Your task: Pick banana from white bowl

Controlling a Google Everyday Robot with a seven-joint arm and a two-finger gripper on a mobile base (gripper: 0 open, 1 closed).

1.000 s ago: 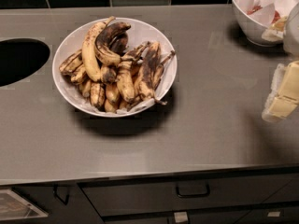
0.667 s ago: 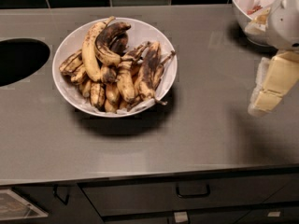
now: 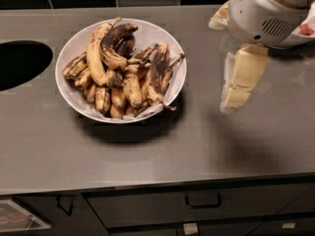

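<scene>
The wide white bowl (image 3: pixel 74 45) stands on the grey counter at centre left. It is piled with several overripe bananas (image 3: pixel 125 70), yellow with large brown and black patches. One long banana (image 3: pixel 96 50) lies on top at the left of the pile. My gripper (image 3: pixel 239 80) hangs from the white arm housing (image 3: pixel 266 11) at the upper right. It is above the bare counter, to the right of the bowl and clear of its rim. It holds nothing that I can see.
A dark round hole (image 3: pixel 19 63) opens in the counter at the far left. A second white bowl with red bits (image 3: pixel 306 31) is mostly hidden behind the arm at the top right. Dark tiles run along the back; drawers with handles (image 3: pixel 203 200) sit below the counter's front edge.
The arm has swung left into view, from the right edge towards the white bowl, and now covers most of the second bowl. The bananas have not moved.
</scene>
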